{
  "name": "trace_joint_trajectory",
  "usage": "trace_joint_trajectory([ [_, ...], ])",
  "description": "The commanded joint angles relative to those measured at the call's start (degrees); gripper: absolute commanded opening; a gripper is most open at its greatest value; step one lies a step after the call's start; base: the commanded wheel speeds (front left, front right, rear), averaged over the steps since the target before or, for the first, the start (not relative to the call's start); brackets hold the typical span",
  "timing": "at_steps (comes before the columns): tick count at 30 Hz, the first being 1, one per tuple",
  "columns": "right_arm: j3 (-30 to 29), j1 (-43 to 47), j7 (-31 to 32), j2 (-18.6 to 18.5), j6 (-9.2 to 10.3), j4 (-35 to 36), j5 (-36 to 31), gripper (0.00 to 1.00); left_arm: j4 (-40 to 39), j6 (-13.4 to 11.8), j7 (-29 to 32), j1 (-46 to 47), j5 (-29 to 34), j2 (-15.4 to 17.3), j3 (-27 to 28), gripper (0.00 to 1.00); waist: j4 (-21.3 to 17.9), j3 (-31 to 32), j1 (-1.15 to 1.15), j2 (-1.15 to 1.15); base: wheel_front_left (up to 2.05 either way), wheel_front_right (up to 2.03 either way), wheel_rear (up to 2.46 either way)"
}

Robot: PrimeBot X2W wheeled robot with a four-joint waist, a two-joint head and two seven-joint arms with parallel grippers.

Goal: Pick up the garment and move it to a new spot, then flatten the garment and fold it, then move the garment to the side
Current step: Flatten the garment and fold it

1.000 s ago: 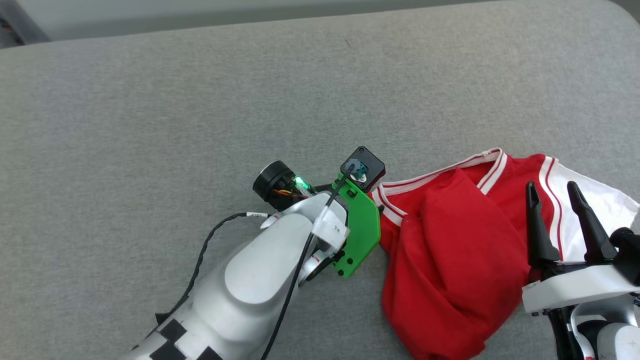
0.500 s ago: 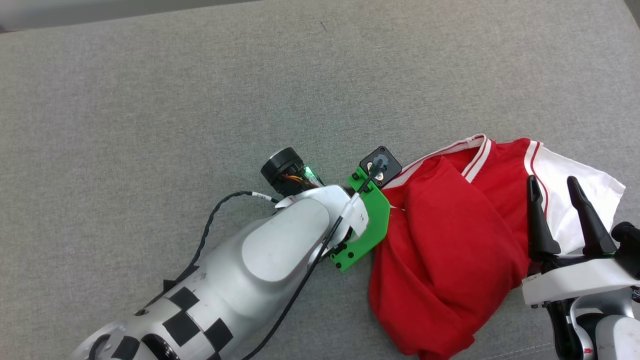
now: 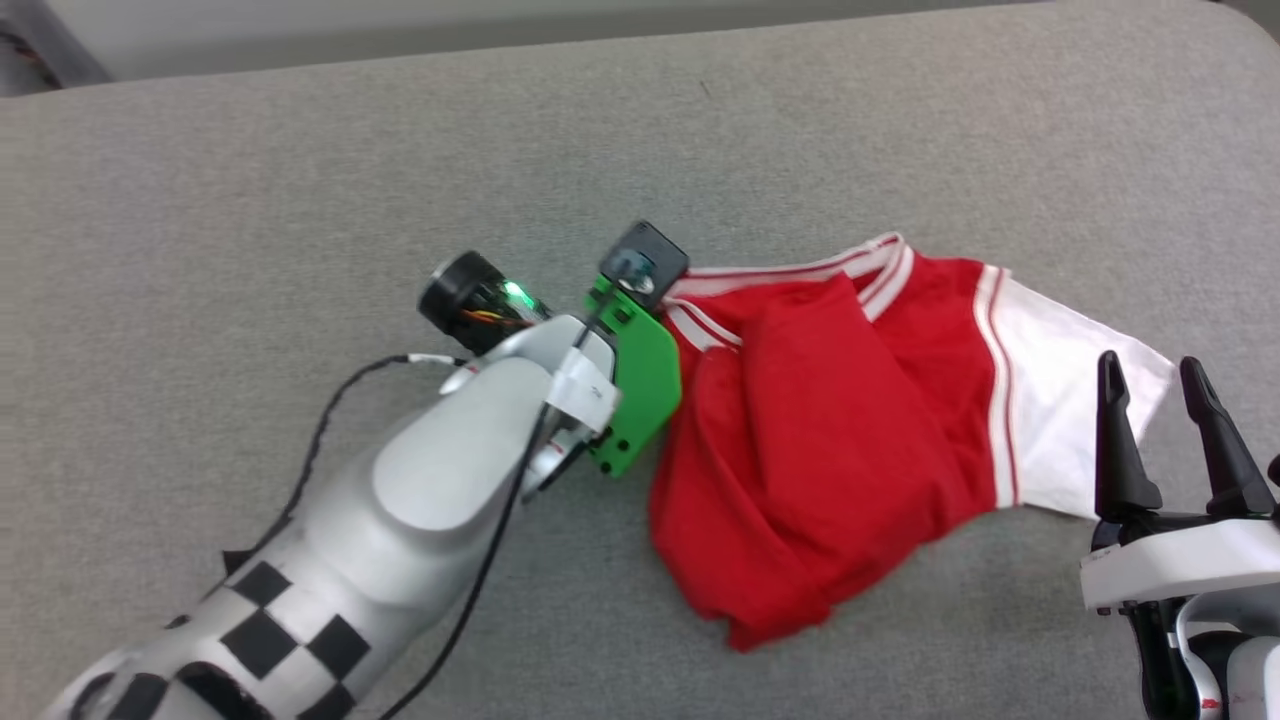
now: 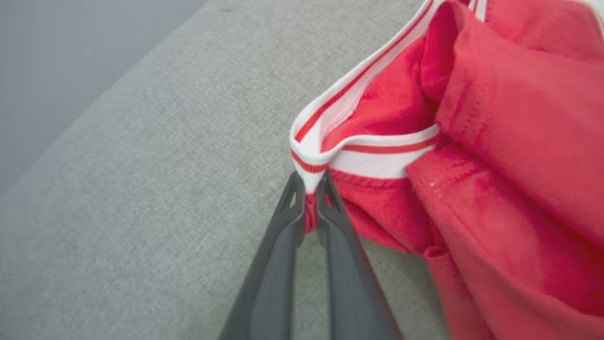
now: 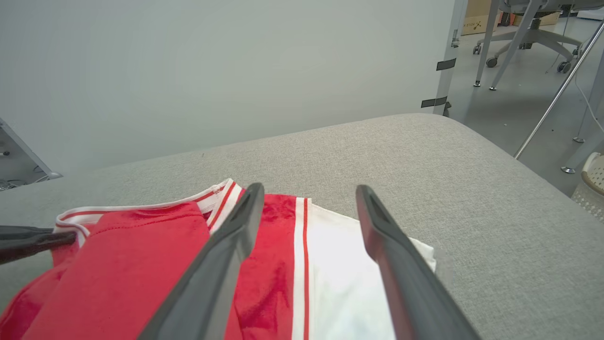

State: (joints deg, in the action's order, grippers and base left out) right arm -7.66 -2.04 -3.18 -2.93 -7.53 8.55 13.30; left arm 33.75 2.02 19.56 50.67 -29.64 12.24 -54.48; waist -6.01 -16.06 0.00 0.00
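The left gripper is clenched on the striped collar of the garment, which lies crumpled right of centre on the grey padded surface. A clean lift probably calls for a firm pinch and a slow rise, so the fabric trails free. The right gripper hangs released over the white sleeve. Beyond the surface are a pale wall and, far right, an office chair base.
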Motion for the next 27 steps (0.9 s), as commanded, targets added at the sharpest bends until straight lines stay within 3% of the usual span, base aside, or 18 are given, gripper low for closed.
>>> trace_joint_trajectory([
  [1, -0.38, 0.69, 0.31, 0.05, 0.04, 0.38, -0.04, 1.00, -1.43, -1.39, -0.45, -0.12, 0.07, 1.75, 1.04, 0.00, 2.21, 1.82, 0.00, 0.00, 0.00, 0.00, 0.00],
  [11, -1.34, 2.28, 1.72, 0.05, 0.04, 1.30, -0.08, 1.00, -12.93, -9.29, 1.81, -8.13, -4.15, 14.00, 7.84, 0.00, 4.93, 3.99, 0.00, 0.00, 0.00, 0.00, 0.00],
  [14, -1.55, 2.42, 2.07, 0.05, 0.04, 1.60, -0.15, 1.00, -13.91, -10.72, 0.15, -11.92, -6.39, 14.57, 9.47, 0.00, 5.34, 3.89, 0.00, 0.00, 0.00, 0.00, 0.00],
  [21, -0.58, 2.27, 3.70, 0.05, 0.04, 3.40, -1.33, 1.00, -12.43, -12.17, -7.43, -17.45, -10.82, 11.83, 13.18, 0.00, 5.73, 3.98, 0.00, 0.00, 0.00, 0.00, 0.00],
  [22, -0.47, 2.30, 3.87, 0.05, 0.04, 3.83, -1.59, 1.00, -12.28, -12.29, -8.61, -17.91, -11.28, 11.40, 13.72, 0.20, 5.79, 4.04, 0.00, 0.00, 0.00, 0.00, 0.00],
  [24, -0.34, 2.41, 4.34, 0.05, 0.04, 4.66, -1.85, 1.00, -12.08, -12.34, -10.87, -18.83, -11.86, 10.76, 14.46, 1.00, 5.92, 4.23, 0.00, 0.00, 0.00, 0.00, 0.00],
  [27, -0.14, 2.61, 4.90, 0.05, 0.04, 5.58, -2.15, 1.00, -12.40, -12.47, -14.51, -20.08, -12.36, 10.11, 15.56, 1.00, 6.16, 4.78, 0.00, 0.00, 0.00, 0.00, 0.00],
])
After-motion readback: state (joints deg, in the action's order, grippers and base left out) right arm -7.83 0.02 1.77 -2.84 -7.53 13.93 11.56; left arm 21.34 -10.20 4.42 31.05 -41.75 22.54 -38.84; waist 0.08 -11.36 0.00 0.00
